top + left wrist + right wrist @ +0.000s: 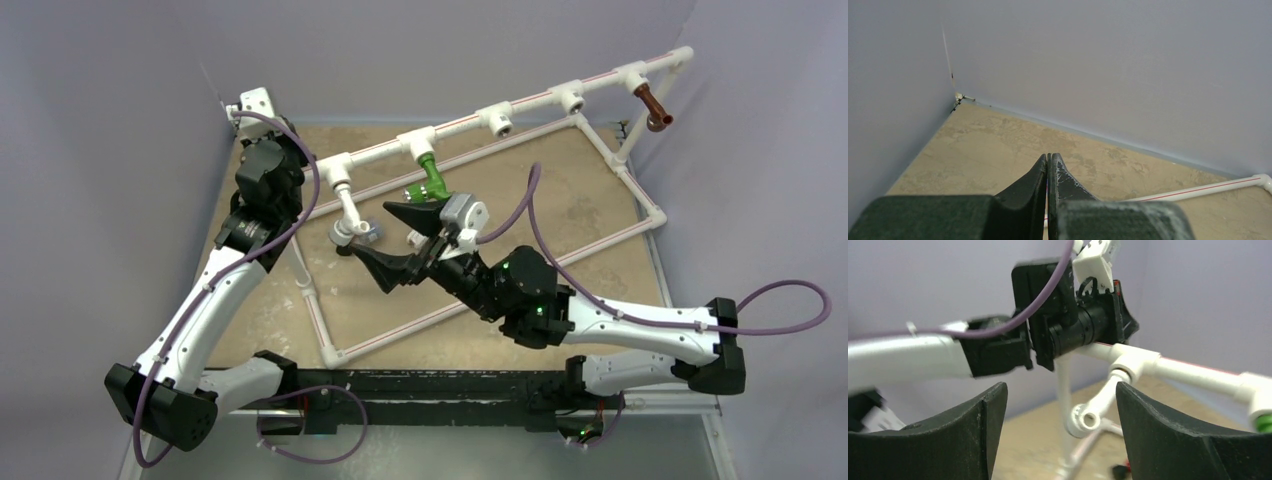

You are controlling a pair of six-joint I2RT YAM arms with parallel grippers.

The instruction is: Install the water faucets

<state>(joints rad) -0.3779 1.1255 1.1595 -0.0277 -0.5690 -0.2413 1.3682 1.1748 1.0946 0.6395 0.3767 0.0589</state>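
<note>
White faucet [349, 222] hangs on the frame [540, 100] at centre left, beside green faucet [432, 178]; brown faucet [652, 107] sits upper right. Right end effector [397, 240] is apart and empty; left end effector [1048, 159] is together. Installing isn't done; next, grip the white faucet with the right hand and adjust it.

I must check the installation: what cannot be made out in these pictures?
Green faucet: cut off by the right edge, right wrist view.
Brown faucet: top view only, too small to judge seating.
Left hand: top view, hidden by its own wrist.
</note>
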